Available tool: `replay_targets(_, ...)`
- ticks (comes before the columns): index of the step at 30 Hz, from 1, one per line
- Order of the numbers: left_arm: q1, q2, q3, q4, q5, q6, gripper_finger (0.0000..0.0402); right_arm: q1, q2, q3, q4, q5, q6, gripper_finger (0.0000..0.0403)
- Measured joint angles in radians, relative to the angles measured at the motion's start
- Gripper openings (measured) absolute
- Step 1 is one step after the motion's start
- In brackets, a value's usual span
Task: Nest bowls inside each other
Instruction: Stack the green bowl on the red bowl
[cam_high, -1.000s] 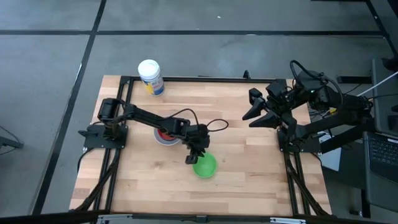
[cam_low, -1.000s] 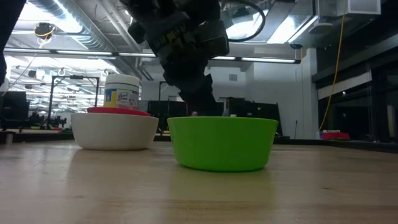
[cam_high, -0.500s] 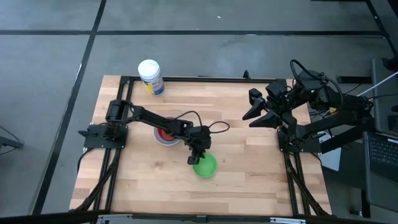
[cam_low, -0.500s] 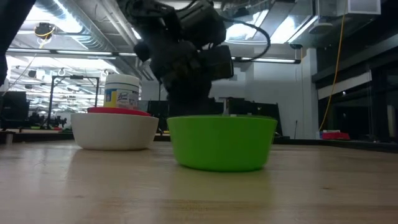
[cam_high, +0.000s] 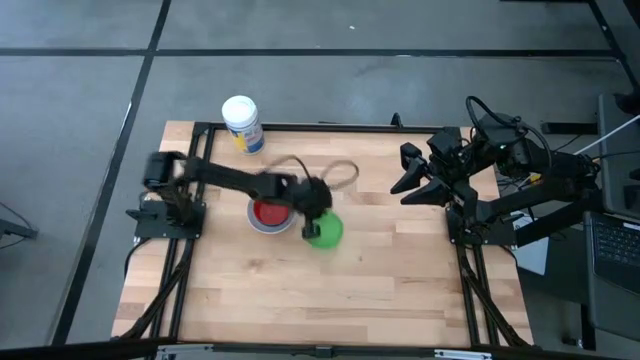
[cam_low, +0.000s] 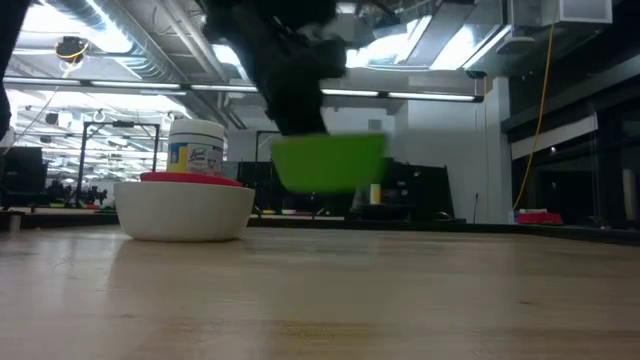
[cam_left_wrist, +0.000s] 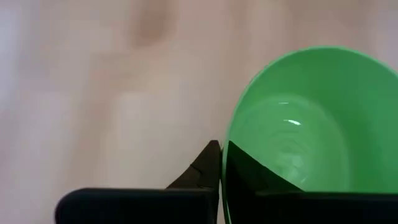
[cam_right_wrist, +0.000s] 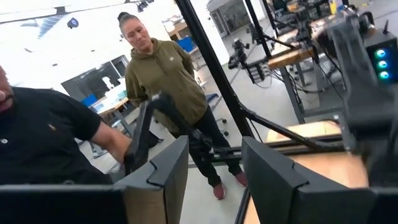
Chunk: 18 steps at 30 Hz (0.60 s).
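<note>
The green bowl (cam_low: 328, 163) hangs above the table, and my left gripper (cam_high: 312, 221) is shut on it; the high view shows the green bowl (cam_high: 324, 231) just right of the stack. That stack is a white bowl (cam_low: 185, 210) resting on the table with a red bowl (cam_high: 269, 212) nested inside, its red rim (cam_low: 190, 178) showing above. My right gripper (cam_right_wrist: 214, 168) stands open, raised at the table's right side (cam_high: 410, 178), holding nothing. My left gripper pinches the green bowl's rim (cam_left_wrist: 226, 149) on the side toward the stack, one finger (cam_left_wrist: 249, 177) inside the bowl and one finger (cam_left_wrist: 202, 174) outside. The fingers slant down from the table's left. The bowl is lifted clear of the table, roughly upright.
A white-lidded container (cam_high: 243, 124) with a blue-yellow label stands at the far left corner, behind the stack in the low view (cam_low: 197, 150). Bare wood lies toward the near edge (cam_high: 330, 300). People stand in the room beyond the table (cam_right_wrist: 161, 81).
My left gripper has shut on the green bowl's rim and risen, carrying the bowl off the table and toward the far edge, closer to the white-and-red stack. The stack has stayed put.
</note>
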Motion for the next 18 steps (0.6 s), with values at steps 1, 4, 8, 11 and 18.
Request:
replay_targets(1,0.017,-0.039,0.000,-0.044,-0.032,0.011,0.0004,0.000,0.000,0.000,-0.015,0.006,-0.005,0.0153)
replay_targets(4,0.075,-0.157,-0.030,-0.199,-0.121,0.039,0.0004,0.000,0.005,0.000,-0.101,0.032,-0.034,0.0148)
replay_targets(8,0.145,-0.301,-0.126,-0.300,-0.155,0.048,0.0003,0.000,0.007,-0.001,-0.157,0.057,-0.068,0.0142)
replay_targets(11,0.167,-0.391,-0.215,-0.348,-0.184,0.029,0.0003,0.000,0.001,-0.001,-0.156,0.063,-0.074,0.0142)
replay_targets(18,0.192,-0.528,-0.342,-0.355,-0.172,-0.028,0.0002,0.000,-0.014,0.000,-0.150,0.092,-0.062,0.0150)
